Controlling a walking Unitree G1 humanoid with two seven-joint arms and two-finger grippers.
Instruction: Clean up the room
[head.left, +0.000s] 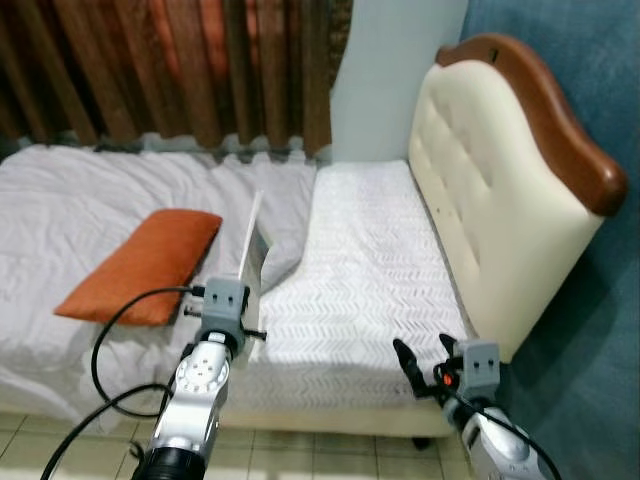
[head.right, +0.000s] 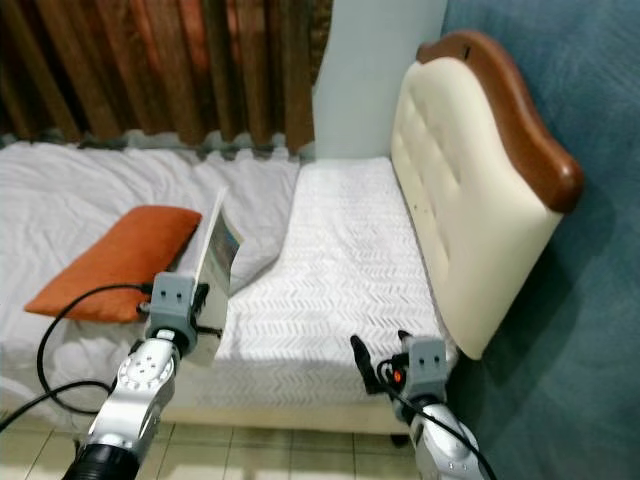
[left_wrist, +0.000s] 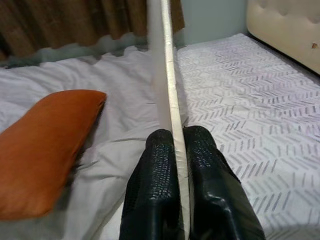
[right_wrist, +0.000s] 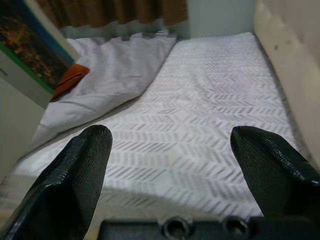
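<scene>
- The left gripper (left_wrist: 176, 150) is pinching a thin, stiff book (head.right: 218, 250) by its lower edge — light, likely slippery, upright above the bed (head.left: 370, 260).
- The right gripper (right_wrist: 170, 150) is hovering with jaws spread, the book off to its side.

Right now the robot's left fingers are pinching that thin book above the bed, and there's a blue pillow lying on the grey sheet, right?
Not quite: the pillow is orange, as the left eye view shows. The left fingers do pinch the thin book above the bed.

Thin white glossy-edged flat book (left_wrist: 172, 100) showing between the left gripper's (left_wrist: 181, 165) textured black rubbery fingers, matt orange cloth pillow (head.left: 145, 264) lying beside it, chevron-woven white mattress cover (right_wrist: 210, 125) stretching ahead of the right gripper (right_wrist: 170, 165), tufted cream leatherette headboard (head.left: 500, 190) gleaming under polished brown wood.
</scene>
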